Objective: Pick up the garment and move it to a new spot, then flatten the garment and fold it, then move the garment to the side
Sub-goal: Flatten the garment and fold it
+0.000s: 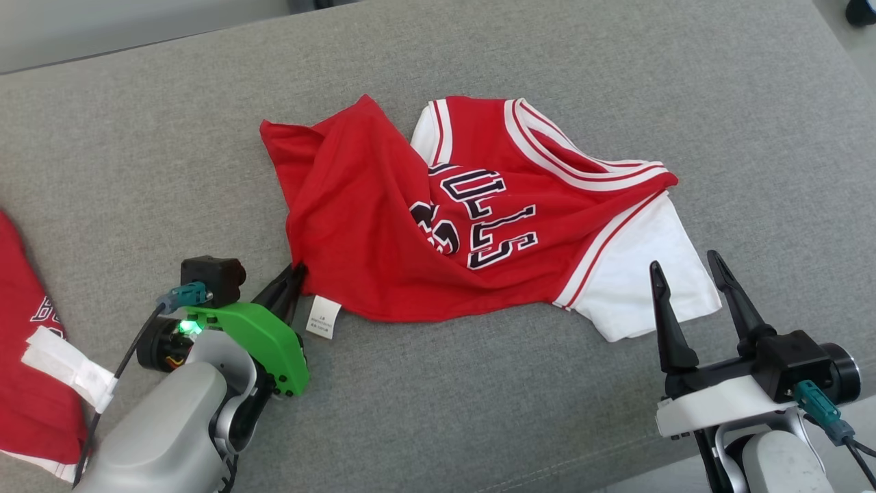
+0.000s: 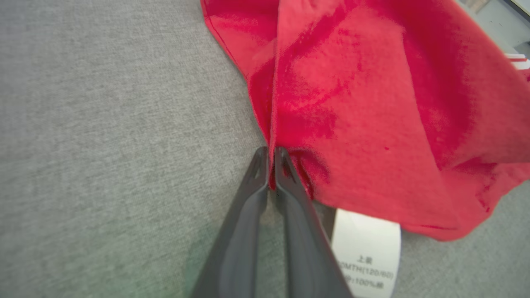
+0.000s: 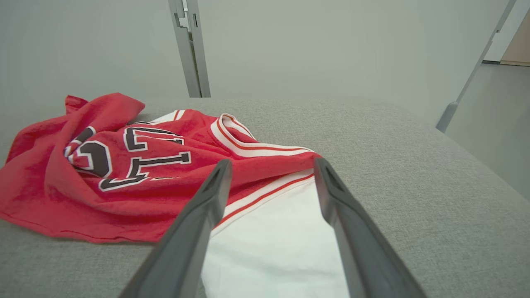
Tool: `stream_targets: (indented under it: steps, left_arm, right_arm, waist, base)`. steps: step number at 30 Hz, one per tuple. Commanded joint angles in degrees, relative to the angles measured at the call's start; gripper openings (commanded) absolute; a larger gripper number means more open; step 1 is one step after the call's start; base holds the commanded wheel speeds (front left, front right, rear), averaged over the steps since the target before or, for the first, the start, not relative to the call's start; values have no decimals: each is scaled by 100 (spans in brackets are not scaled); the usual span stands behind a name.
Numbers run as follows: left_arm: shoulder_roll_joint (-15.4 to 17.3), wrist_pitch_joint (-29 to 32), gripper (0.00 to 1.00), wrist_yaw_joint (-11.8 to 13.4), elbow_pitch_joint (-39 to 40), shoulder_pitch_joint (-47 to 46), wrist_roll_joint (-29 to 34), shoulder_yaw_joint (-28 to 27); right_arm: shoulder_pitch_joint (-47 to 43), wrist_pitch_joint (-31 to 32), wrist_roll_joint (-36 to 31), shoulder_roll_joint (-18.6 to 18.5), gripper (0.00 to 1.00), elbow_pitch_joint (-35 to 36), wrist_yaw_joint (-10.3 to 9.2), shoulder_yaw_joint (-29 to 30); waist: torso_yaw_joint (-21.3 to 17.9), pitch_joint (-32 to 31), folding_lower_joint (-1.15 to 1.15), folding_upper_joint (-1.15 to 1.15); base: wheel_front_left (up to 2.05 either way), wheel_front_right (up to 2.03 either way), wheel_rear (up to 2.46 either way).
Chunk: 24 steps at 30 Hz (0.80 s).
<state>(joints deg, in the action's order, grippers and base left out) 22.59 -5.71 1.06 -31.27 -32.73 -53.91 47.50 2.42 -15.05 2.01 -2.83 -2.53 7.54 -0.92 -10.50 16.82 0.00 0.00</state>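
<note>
Left gripper (image 1: 295,275) pinched tight on the garment (image 1: 369,205) at its hem corner, next to the white care label (image 1: 324,317). Right gripper (image 1: 684,260) spread wide over the white sleeve (image 1: 636,287), holding nothing. Second red garment (image 1: 27,383) at the left edge. Garment crumpled mid-cushion (image 1: 479,411), bare grey fabric all round, far edge well beyond.

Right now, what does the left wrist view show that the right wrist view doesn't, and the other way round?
Left wrist view: the left gripper shut on a red edge of the garment, with a white care label beside it. Right wrist view: the right gripper open, facing a white sleeve, plus the dark lettering and striped neckline. Both: the red garment on the grey cushion.
</note>
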Motion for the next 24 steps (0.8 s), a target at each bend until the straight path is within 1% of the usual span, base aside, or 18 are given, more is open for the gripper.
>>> stream_targets:
  steps: [1,3,6,8,11,14,17,21,24]
  left_arm:
    - [-10,11,0,-98,-49,-78,-40,36]
    - [-48,19,0,-187,-97,-78,-58,70]
    - [-48,-16,0,-249,-12,-28,-147,4]
    - [68,-33,0,-245,156,104,-230,-59]
    - [411,-34,0,-131,652,454,-334,-158]
    - [842,40,0,66,1368,900,-423,-217]
    - [1303,164,0,381,2269,1453,-535,-259]
    - [1724,322,0,765,3300,2039,-667,-275]
    - [1878,393,0,1008,3905,2358,-791,-277]
  right_arm:
    - [-34,-19,36,-10,100,6,-10,27]
    - [-50,-19,31,-10,100,-1,-10,60]
    - [-78,-19,33,-11,100,-13,-10,97]
    - [-118,-18,36,-11,100,-11,-10,164]
    - [-201,-18,43,-10,100,-17,-10,209]
    - [-280,-19,56,-11,100,-27,-10,246]
    - [-330,-18,66,-11,100,-45,-10,225]
    - [-257,-19,46,-11,100,-60,-10,164]
    - [-218,-19,5,-11,100,-74,-10,151]
  waist:
    - [0,12,0,0]
    - [38,-8,0,0]
    - [118,-67,0,0]
    - [199,-121,0,0]
    - [356,-215,0,0]
    - [535,-294,0,0]
    - [706,-358,0,0]
    - [868,-384,0,0]
    - [917,-409,0,0]
  base:
    - [0,0,0]
    - [0,0,0]
    - [0,0,0]
    - [0,0,0]
    - [0,0,0]
    - [0,0,0]
    - [0,0,0]
    - [0,0,0]
    - [0,0,0]
